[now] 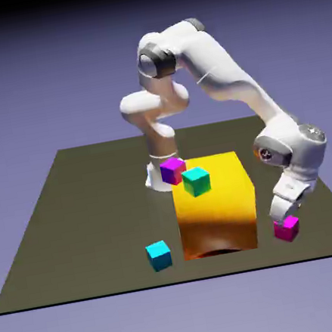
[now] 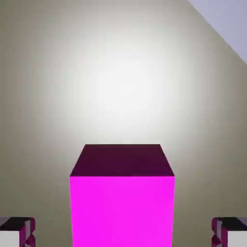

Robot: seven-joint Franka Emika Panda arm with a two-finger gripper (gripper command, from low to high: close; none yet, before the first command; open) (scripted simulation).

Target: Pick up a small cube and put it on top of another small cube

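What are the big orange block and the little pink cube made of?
The big, glossy orange-yellow block might be smooth plastic or painted metal: it shades from bright to dark. The small magenta-pink cube may be matte plastic: its front is one even colour.

No readable text, as far as visible

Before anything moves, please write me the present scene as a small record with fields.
fingers: open, one on each side of the magenta cube, a gap at both sides
magenta cube: on the table, not gripped
cyan cube: on the table, nothing on top
big block: orange-yellow, between the cyan and magenta cubes
green-teal cube: appears at the big block's top
purple-topped cube: near the green-teal cube; its support cannot be told
stacking: not done
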